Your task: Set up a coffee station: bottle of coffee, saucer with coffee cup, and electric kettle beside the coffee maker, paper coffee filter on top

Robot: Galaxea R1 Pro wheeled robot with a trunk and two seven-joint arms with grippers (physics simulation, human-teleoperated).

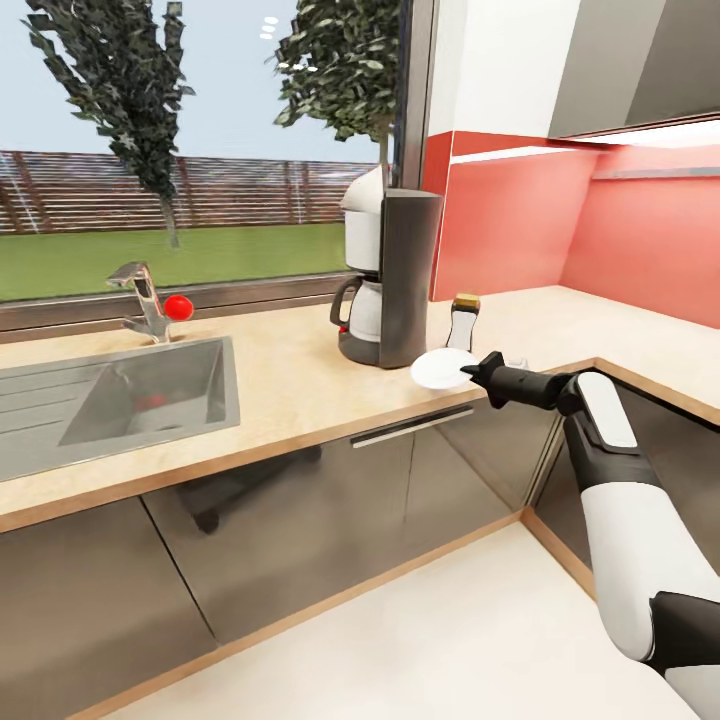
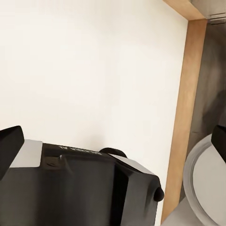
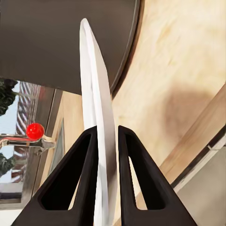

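- My right pincer (image 3: pixel 107 141) pinches the saucer (image 1: pixel 442 368) by its rim, just above the surface (image 1: pixel 290 380) beside the coffee maker (image 1: pixel 390 280).
- It looks thin, stiff, slick, chippable; I'd keep that edge grip.
- Left pincer: can't tell.

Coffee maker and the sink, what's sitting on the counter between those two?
Nothing: in the head view the kitchen countertop is bare between the sink and the coffee maker. The faucet stands behind the sink, not between them.
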